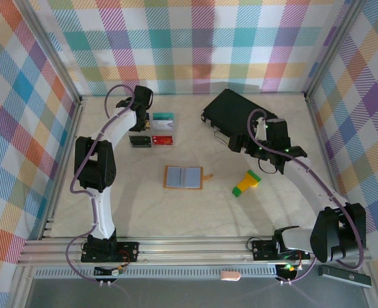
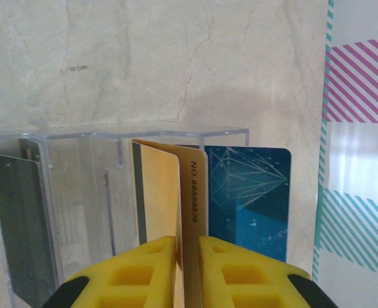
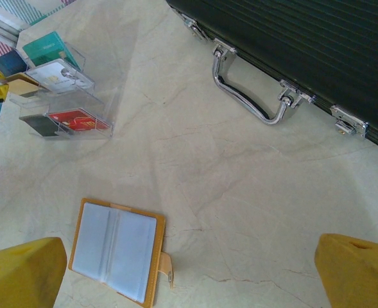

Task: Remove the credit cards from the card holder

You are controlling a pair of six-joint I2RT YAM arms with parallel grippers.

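Note:
The orange-tan card holder (image 1: 183, 176) lies open in the middle of the table with its grey-blue pockets up, and sits at the lower left (image 3: 115, 250) of the right wrist view. My left gripper (image 1: 147, 118) is at a clear plastic organiser (image 1: 160, 128) at the back left. In the left wrist view its yellow fingertips (image 2: 189, 253) stand slightly apart on either side of a gold credit card (image 2: 192, 192) standing upright. A blue card (image 2: 256, 192) stands behind it. My right gripper (image 3: 189, 273) hangs wide open and holds nothing, above bare table to the right of the holder.
The organiser (image 3: 63, 96) holds teal (image 3: 47, 50), grey-white (image 3: 54, 74), red (image 3: 79, 120) and dark (image 3: 38, 125) cards. A large black case (image 1: 233, 112) with a metal handle (image 3: 249, 96) lies at the back right. A green-and-yellow block (image 1: 246, 183) lies right of the holder.

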